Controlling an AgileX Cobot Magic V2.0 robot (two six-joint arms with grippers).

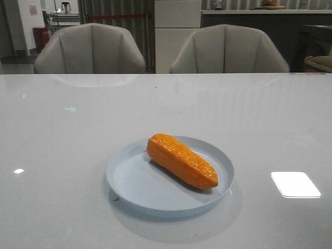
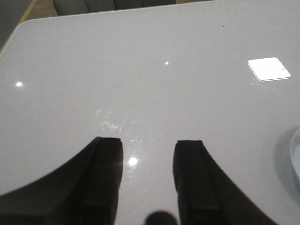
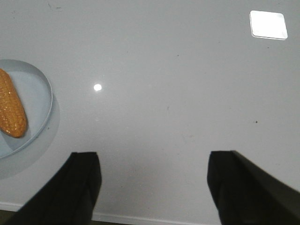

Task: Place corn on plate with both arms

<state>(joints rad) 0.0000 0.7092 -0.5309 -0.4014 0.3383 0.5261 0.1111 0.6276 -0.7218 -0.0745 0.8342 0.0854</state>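
The orange corn lies slantwise on the pale blue plate in the middle of the white table, toward the front. Neither arm shows in the front view. In the left wrist view my left gripper is open and empty over bare table, and only the plate's rim shows at the frame's edge. In the right wrist view my right gripper is wide open and empty above the table's near edge, well apart from the plate and the corn.
Two grey chairs stand behind the table's far edge. Bright ceiling-light reflections lie on the glossy table top. The table's front edge shows between my right fingers.
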